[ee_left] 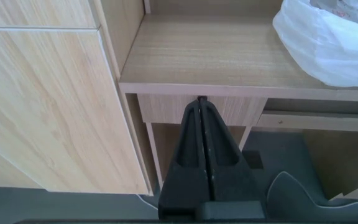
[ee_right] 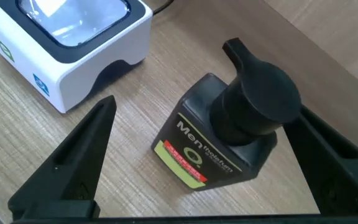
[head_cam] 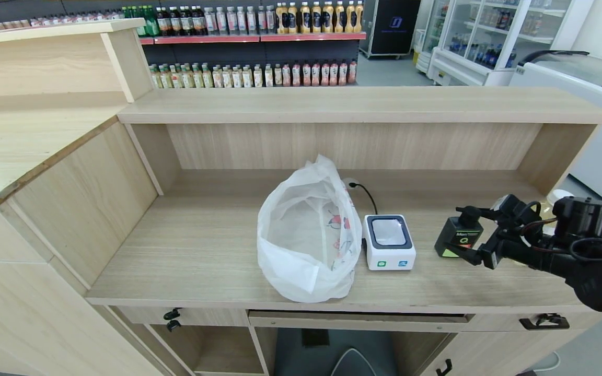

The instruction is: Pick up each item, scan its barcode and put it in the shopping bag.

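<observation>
The bottle (head_cam: 456,238), a black pump dispenser with a green label, stands upright on the tabletop (head_cam: 186,250) at the robot's right, near the scanner (head_cam: 389,243) but not touching it. The right gripper (head_cam: 464,234) is level with the bottle and set wide, one finger on each side of it. In the right wrist view, the bottle (ee_right: 229,143) sits between the fingers of the right gripper (ee_right: 205,111); bare tabletop (ee_right: 135,180) shows between the bottle and one finger (ee_right: 73,168), and contact at the other finger cannot be determined. The scanner (ee_right: 67,43) is a white box with a dark-framed window facing up; a black cable (head_cam: 366,196) runs from behind it to the back of the tabletop. The bag (head_cam: 306,235), white translucent plastic, stands just beside the scanner on its left side, mouth open toward the robot. The left gripper (ee_left: 202,109) has its fingers pressed together and holds nothing; it points at the front edge of the tabletop (ee_left: 204,50), just below it, near a drawer front (ee_left: 166,111). The bag (ee_left: 328,43) lies on the tabletop well apart from this gripper.
</observation>
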`<state>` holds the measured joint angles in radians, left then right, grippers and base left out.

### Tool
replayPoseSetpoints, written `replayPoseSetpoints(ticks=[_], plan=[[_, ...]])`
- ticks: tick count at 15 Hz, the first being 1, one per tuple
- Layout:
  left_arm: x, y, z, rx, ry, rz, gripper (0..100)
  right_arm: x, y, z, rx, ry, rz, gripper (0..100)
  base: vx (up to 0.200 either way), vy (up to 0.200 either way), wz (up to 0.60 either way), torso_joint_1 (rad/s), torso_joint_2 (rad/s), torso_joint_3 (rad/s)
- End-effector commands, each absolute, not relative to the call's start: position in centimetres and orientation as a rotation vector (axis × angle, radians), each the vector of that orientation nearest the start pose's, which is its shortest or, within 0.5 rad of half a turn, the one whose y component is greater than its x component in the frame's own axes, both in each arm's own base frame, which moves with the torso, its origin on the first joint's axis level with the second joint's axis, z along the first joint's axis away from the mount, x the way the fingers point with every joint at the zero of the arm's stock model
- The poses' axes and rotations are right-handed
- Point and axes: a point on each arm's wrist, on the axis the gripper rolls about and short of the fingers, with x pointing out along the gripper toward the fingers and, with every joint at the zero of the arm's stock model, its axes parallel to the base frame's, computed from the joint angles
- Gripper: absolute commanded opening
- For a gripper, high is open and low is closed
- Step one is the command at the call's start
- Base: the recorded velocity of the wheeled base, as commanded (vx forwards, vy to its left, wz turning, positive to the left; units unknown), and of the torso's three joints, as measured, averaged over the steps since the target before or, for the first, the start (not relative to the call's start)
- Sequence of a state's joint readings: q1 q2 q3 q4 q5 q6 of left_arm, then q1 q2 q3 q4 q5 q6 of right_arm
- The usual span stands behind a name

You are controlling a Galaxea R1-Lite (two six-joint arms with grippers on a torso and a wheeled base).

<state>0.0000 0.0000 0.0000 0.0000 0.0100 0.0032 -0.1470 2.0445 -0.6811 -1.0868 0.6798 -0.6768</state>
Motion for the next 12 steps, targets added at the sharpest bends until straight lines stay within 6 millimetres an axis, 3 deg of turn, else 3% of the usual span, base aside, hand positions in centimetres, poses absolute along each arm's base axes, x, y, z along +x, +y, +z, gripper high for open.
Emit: replayPoseSetpoints(ticks=[1, 12], plan=[[-2.3, 0.0, 7.5, 0.003, 0.000, 0.011, 0, 35.0, -3.7, 7.2, -0.554, 0.072, 0.614, 100, 0.000, 0.000, 0.00, 0.000, 0.00, 0.000], [-2.3, 0.0, 7.5, 0.003, 0.000, 0.011, 0, 35.6, -4.7, 4.9, -0.587, 0.094, 0.639, 100, 0.000, 0.000, 0.00, 0.000, 0.00, 0.000]])
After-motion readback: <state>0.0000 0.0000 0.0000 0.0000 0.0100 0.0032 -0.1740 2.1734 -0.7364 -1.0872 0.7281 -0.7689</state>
